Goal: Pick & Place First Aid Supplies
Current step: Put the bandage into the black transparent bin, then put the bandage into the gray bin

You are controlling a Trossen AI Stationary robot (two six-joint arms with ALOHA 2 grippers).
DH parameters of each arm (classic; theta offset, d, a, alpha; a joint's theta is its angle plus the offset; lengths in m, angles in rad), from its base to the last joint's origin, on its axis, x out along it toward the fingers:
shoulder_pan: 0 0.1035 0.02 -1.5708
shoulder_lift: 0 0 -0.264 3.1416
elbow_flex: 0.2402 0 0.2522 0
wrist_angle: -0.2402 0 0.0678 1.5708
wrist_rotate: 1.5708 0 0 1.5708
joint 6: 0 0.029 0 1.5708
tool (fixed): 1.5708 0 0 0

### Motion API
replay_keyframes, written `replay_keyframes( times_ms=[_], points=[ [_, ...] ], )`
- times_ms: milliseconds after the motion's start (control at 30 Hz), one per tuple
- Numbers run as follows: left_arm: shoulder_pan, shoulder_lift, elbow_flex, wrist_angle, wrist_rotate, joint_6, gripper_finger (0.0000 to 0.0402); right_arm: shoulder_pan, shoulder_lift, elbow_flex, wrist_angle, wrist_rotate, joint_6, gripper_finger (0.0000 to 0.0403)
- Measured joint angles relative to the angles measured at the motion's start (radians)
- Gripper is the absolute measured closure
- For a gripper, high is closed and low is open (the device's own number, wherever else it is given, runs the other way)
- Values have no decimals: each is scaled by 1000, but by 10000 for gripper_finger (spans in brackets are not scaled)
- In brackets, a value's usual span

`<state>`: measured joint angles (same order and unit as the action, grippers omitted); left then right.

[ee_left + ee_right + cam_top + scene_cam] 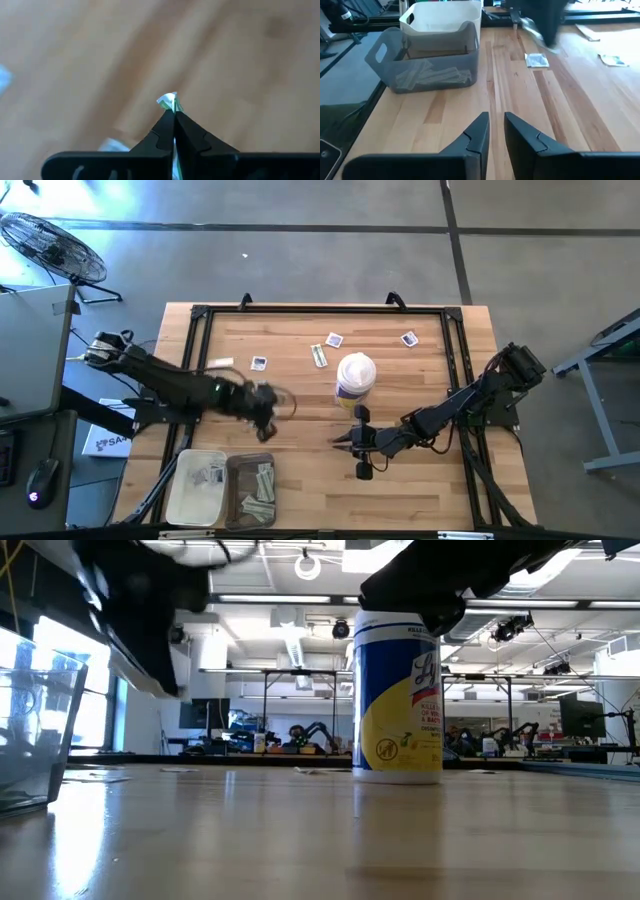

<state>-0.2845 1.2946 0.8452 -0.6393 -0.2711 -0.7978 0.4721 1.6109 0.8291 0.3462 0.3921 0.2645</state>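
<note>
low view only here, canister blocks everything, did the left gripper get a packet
Observer: Yes. The left gripper is shut on a green-white strip packet.
Operator: where is it over the table
Observer: Above the wood, beyond the grey bin, left of the canister.
Operator: right arm busy
Observer: No. The right gripper holds nothing and points toward the bins.
</note>
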Motion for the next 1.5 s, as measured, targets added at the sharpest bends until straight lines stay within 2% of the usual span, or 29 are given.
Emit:
replay_keyframes(
  times_ms=[300,433,600,700,867,1067,1167,1267,1400,1500],
  points=[
    [-403,0,7,112,37,-19,400,0,0,0,-9,-15,22,354],
    [-509,0,8,210,23,-16,400,0,0,0,-9,15,16,351],
    [-581,23,8,288,-67,87,400,0,0,0,-9,24,16,352],
    [-588,74,10,306,-110,132,399,0,0,0,-9,22,22,354],
    [-578,168,9,297,-83,91,391,0,0,0,-25,17,42,356],
    [-553,223,9,290,-73,29,350,0,0,0,-29,19,48,355],
    [-525,223,8,269,-53,16,313,0,0,0,-29,19,57,356],
    [-485,209,8,245,-26,82,282,0,0,0,-29,20,77,356],
    [-429,153,51,123,-41,158,269,7,0,0,-29,21,78,355],
    [-385,89,113,-16,-106,202,268,12,0,0,-29,21,76,357]
  ],
)
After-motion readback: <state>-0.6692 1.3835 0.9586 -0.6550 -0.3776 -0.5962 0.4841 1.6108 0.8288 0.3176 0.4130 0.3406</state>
